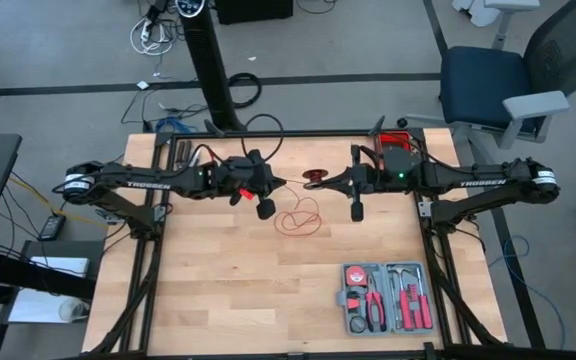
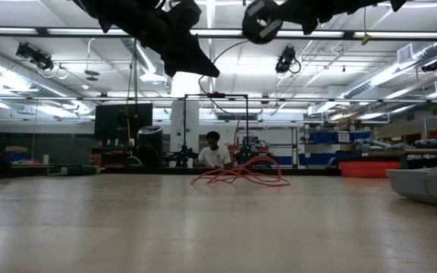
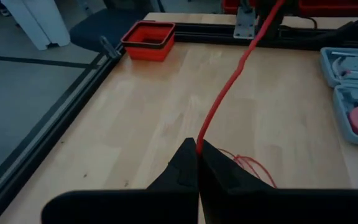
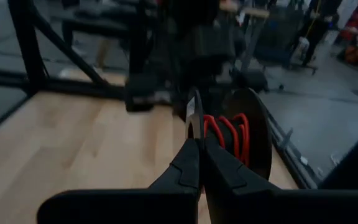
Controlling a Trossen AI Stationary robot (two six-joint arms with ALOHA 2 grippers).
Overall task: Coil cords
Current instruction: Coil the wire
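The thin red cord runs from loose loops on the table [image 1: 298,218] [image 2: 241,173] up to my left gripper [image 3: 197,152] [image 1: 286,182], which is shut on it. From there it stretches to a small dark spool [image 4: 253,137] [image 1: 315,179] wound with several red turns [image 4: 229,134]. My right gripper [image 4: 199,142] [image 1: 324,182] is shut on that spool. Both grippers hover above the table's middle, facing each other a short way apart. My left gripper pinches a single strand of the red cord [image 3: 199,144] between its two fingertips, coming in on a slight downward slant from the table's left. Beyond the fingers the strand rises nearly straight toward the spool. The loose rest lies on the table below. My right gripper pinches the spool's thin flange [image 4: 194,115] at its rim between the two fingertips, coming in almost level from the table's right. The spool is lifted clear of the table, with its red windings beside the fingers.
An open grey tool case [image 1: 386,298] [image 3: 353,81] lies at the near right. A red box [image 1: 396,140] [image 3: 148,40] sits at the far right edge. Bare wood lies near left. A person [image 2: 215,152] sits far behind the table.
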